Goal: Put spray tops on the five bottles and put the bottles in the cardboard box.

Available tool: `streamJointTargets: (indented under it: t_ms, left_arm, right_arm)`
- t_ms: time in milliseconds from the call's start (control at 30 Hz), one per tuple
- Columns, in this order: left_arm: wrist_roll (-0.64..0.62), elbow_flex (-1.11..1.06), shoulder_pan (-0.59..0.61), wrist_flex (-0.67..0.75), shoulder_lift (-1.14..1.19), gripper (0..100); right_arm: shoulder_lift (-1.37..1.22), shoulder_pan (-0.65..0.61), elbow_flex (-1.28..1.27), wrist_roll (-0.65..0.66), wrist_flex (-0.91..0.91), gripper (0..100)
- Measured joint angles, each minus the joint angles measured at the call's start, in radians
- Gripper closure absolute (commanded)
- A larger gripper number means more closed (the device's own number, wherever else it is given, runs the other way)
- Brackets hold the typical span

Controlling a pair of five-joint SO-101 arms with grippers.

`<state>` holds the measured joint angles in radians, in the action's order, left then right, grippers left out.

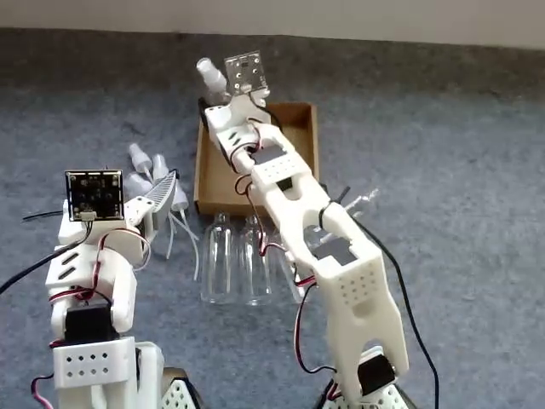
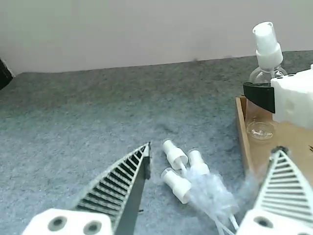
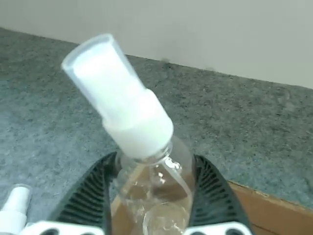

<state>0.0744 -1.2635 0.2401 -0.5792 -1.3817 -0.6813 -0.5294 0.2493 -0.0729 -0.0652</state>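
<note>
Surface (image 1: 477, 170): grey carpet-like cloth, with a pale wall (image 1: 409, 17) behind it.
Left tool (image 2: 213, 149): jaws wide apart, holding nothing. It hangs just above the loose spray tops (image 2: 175, 154).
Spray tops: at least three white ones lie in a small heap on the surface, just beside the box (image 1: 300, 128) on its left side. Their thin tubes are tangled together.
Box: brown cardboard, open on top, in the middle of the surface. The part of its floor that shows is bare.
Bottle (image 3: 156, 181): clear, already with a white spray top on it, and a little tilted. It is at the far left corner of the box, with its base below the box wall. Whether it rests on the box floor, I cannot tell.
Right tool (image 3: 155, 161): closed around this bottle, one black finger at each side of its shoulder.
Bare bottles (image 1: 220, 256): two lie side by side on the surface in front of the box, without tops. More clear shapes are half hidden by the right arm, so I cannot count them.
Progress: I judge the task to be at an early stage. One bottle is capped and is about to go into the box. The others need their tops first and then the box.
</note>
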Motion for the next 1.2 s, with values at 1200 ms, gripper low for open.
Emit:
streamJointTargets:
  t_ms: [1200]
  left_arm:
    - [0.000,0.000,-0.002,0.000,0.000,66]
  right_arm:
    - [-0.003,-0.008,-0.003,-0.003,-0.066,68.6]
